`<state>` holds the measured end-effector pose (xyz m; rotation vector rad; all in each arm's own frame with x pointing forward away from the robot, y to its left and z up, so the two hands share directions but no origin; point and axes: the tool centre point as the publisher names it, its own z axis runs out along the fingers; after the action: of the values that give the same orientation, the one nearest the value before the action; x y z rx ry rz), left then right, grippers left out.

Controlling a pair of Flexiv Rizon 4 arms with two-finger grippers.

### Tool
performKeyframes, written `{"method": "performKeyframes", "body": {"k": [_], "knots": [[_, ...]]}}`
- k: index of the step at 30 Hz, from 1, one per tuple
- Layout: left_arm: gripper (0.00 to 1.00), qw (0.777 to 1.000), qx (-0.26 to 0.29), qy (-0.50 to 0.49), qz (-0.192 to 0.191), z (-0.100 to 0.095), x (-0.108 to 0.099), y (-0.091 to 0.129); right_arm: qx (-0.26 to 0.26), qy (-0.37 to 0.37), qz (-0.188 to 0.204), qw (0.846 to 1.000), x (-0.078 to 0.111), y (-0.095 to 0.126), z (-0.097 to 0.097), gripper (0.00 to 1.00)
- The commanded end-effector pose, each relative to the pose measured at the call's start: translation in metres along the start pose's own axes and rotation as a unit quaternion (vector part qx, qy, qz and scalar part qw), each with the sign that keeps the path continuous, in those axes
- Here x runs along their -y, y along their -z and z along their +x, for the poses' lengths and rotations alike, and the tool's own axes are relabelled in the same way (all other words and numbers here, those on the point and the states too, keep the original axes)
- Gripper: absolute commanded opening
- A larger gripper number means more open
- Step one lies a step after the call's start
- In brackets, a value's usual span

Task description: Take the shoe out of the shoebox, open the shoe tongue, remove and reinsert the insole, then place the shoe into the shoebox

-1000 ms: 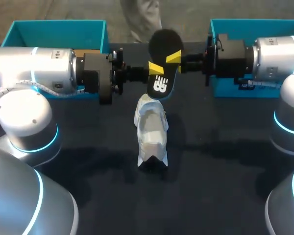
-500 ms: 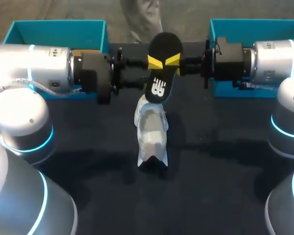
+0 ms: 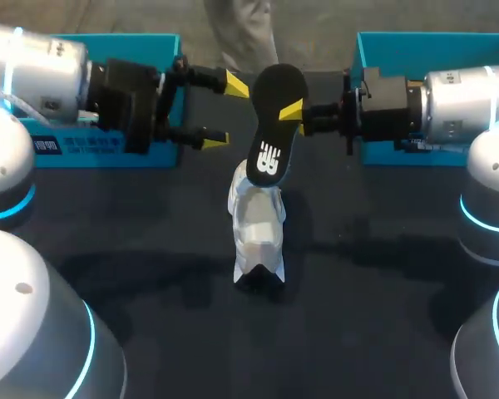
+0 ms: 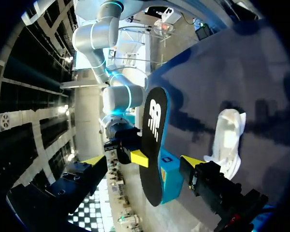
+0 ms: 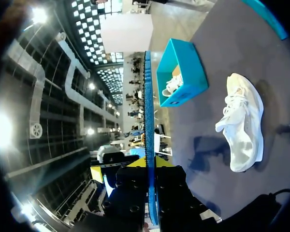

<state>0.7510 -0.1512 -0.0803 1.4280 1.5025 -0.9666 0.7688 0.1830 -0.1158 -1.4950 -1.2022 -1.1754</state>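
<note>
- One shoe: white all over, with white laces. It lies on the dark tabletop near the middle, outside both boxes and with nothing holding it.
- One insole: black on its flat face, with a white mark near the lower end and a blue edge. It hangs in the air almost on end and a little tilted, its lower end over the far end of the shoe. I cannot tell whether the two touch.
- Two teal boxes, both open-topped, at the far edge of the tabletop and well apart. The left box sits behind my left arm, and the right box behind my right arm. In my right wrist view one of them has something white inside that I cannot make out.
- Two sets of fingers, each with yellow tips.
- My right fingers are closed on the insole, pinching it from both faces about halfway along. From that wrist the insole shows edge-on, as a thin blue line between the tips.
- My left fingers are spread wide and hold nothing. They sit just beside the insole without touching it.
</note>
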Motion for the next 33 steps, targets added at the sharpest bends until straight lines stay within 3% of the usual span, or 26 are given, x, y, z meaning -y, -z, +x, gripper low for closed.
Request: {"method": "performKeyframes", "body": {"k": [1,10,20,28,33], "knots": [[1.00,0.994,-0.106,0.004,0.018,-0.010,-0.010,0.013,0.010,0.004,-0.003,1.000,-0.002,-0.009,-0.002,0.00],[1.00,0.975,-0.220,-0.008,0.030,-0.022,-0.022,0.014,0.030,0.014,-0.006,0.999,-0.002,-0.017,-0.015,0.00],[1.00,0.954,-0.296,-0.010,0.049,-0.031,-0.025,0.011,0.035,0.016,0.000,0.999,-0.003,-0.021,-0.024,0.00],[1.00,0.928,-0.368,-0.018,0.063,-0.045,-0.027,0.010,0.046,0.023,0.003,0.999,-0.002,-0.023,-0.030,0.00],[1.00,0.897,-0.433,-0.042,0.072,-0.047,-0.030,0.011,0.054,0.026,0.008,0.998,-0.001,-0.026,-0.035,0.00]]}}
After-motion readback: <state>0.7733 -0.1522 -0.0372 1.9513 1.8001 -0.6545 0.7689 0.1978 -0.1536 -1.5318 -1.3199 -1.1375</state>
